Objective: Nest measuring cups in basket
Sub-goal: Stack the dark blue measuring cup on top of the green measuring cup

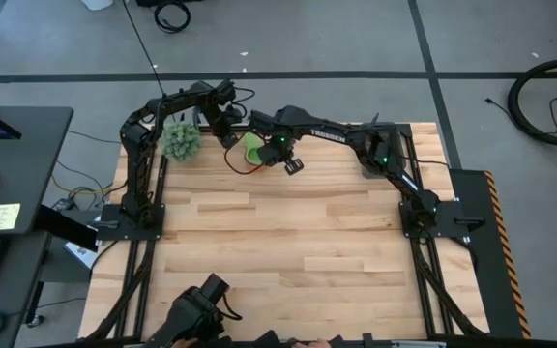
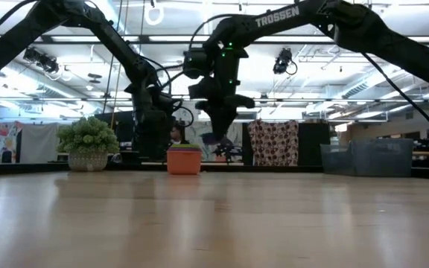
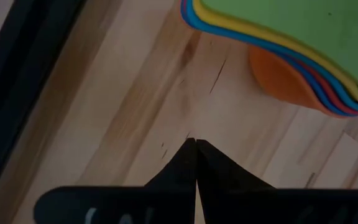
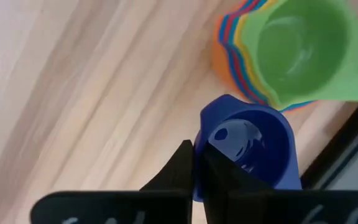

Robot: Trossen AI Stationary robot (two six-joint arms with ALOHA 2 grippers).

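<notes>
While six of the measuring cups [image 4: 291, 53] already sit nested in one stack, green innermost and orange outermost, the dark blue cup [image 4: 247, 146] is the one left out, and it hangs pinched by its rim between the closed fingers of the right gripper [image 4: 199, 152]. In the right wrist view the stack stands on the bare wood just beyond that gripper's tips and a little to one side, so the held cup is near the green bowl but not over it. The low view shows the right gripper [image 2: 216, 134] raised above the table with the stack [image 2: 184, 158] below and beside it. The left gripper [image 3: 196, 144] hovers just beside the stack, its fingers pressed together on nothing. A woven basket can be made out in the low view, holding the plant; the stack rests on the table [image 1: 288, 251] at its far edge, next to the fuzzy green plant [image 1: 181, 140]. By my reading, the nesting is nearly finished: the last cup must drop into the green one, and the set has yet to reach a basket.
</notes>
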